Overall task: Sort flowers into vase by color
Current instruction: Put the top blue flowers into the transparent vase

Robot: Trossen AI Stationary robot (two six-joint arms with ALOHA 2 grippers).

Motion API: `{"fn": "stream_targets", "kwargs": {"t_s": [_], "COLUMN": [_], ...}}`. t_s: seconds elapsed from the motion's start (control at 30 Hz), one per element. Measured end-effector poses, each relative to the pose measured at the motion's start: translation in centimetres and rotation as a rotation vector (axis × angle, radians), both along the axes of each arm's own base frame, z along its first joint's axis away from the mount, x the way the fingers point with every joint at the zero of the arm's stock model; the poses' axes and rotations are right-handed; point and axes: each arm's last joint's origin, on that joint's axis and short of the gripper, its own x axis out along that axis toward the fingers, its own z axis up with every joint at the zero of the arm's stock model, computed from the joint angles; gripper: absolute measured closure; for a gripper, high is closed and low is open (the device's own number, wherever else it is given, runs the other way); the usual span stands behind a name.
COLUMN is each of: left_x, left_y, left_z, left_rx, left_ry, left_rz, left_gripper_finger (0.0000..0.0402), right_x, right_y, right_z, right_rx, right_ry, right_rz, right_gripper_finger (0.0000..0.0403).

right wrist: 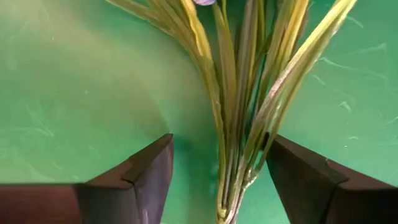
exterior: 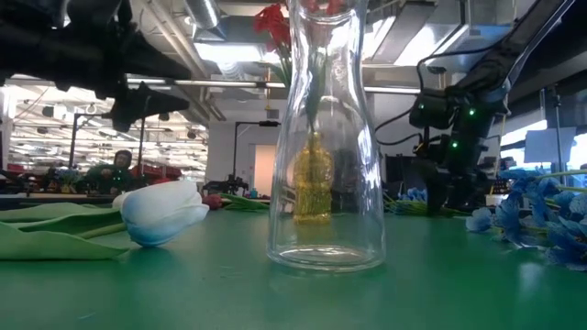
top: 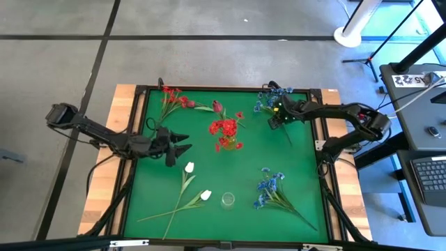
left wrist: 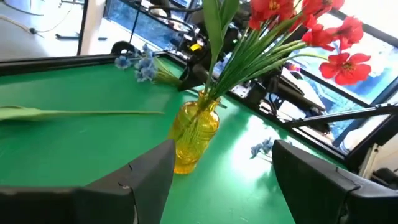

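On the green felt worktop: two white tulips, two blue sprays, loose red flowers, one ribbed yellow vase holding red blooms, one clear glass vase. My right gripper jaws apart, straddling blue-spray stems; left gripper jaws apart beside the yellow vase.

A green surface is being framed by a dark rim and flanked by wooden boards. A grey floor marked with dark lines is being seen around it. 1 white post base is being shown beyond the far edge, near a thin black stand. A desk to the side is being occupied by a laptop keyboard. In the low view, a seated person is being seen far back in the room.
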Motion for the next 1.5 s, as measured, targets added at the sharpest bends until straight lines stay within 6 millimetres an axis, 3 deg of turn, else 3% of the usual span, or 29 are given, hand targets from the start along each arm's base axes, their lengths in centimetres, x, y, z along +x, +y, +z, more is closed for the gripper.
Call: {"fn": "stream_targets", "kwargs": {"t_s": [0.13,0.33,0.4,0.53,0.73,0.9,1.13,1.27,1.5], "left_x": [0.0,0.1,0.1,0.1,0.1,0.1,0.1,0.1,0.0], "left_y": [0.3,0.4,0.4,0.4,0.4,0.4,0.4,0.4,0.5], "left_z": [0.1,0.1,0.1,0.1,0.1,0.1,0.1,0.1,0.2], "left_rx": [0.019,0.034,0.029,0.019,0.016,0.015,0.015,0.011,-0.019], "left_ry": [0.001,0.007,0.006,0.003,0.002,0.002,0.001,-0.007,-0.031], "left_rz": [0.009,0.013,0.013,0.009,0.015,0.015,0.017,0.027,0.076], "left_gripper_finger": [0.0140,0.0141,0.0141,0.0141,0.0141,0.0141,0.0141,0.0141,0.0141], "right_x": [0.0,0.0,-0.1,-0.7,-1.8,-3.5,-5.5,-4.5,0.3], "right_y": [0.0,0.1,0.1,0.9,3.4,7.1,12.6,14.8,19.9], "right_z": [-0.4,-0.3,0.2,1.7,6.8,12.1,18.5,19.8,19.4], "right_rx": [0.008,0.004,-0.012,0.018,-0.045,-0.138,-0.324,-0.404,-0.487], "right_ry": [0.030,0.021,0.004,-0.062,-0.289,-0.637,-1.183,-1.291,-1.339], "right_rz": [0.016,0.045,0.053,0.038,0.065,0.134,0.401,0.491,0.621], "right_gripper_finger": [0.0221,0.0363,0.0388,0.0372,0.0393,0.0389,0.0392,0.0395,0.0393]}}
